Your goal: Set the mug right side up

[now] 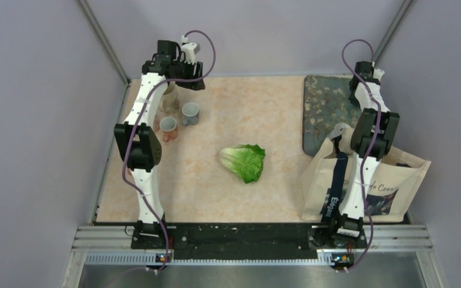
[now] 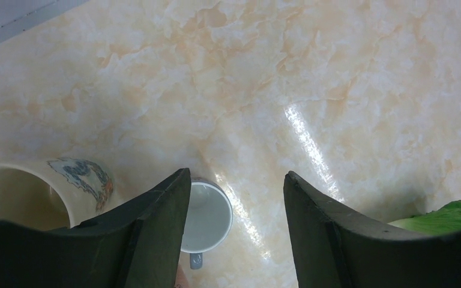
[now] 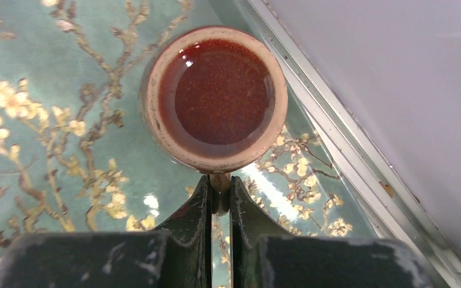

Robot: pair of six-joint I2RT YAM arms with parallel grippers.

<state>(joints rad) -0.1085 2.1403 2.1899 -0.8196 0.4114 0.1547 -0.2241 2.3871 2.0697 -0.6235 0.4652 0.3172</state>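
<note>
A brown mug with a glossy red underside stands upside down on the floral mat. My right gripper is shut on its small handle at the near side of the mug. In the top view my right gripper is over the back of the mat and hides the mug. My left gripper is open and empty, high above a grey-blue mug that stands mouth up. My left gripper also shows in the top view, at the back left.
A cream mug with a painted picture stands left of the grey-blue mug, and a white and pink mug stands nearer. A lettuce lies mid-table. A tote bag stands at the right by the wall.
</note>
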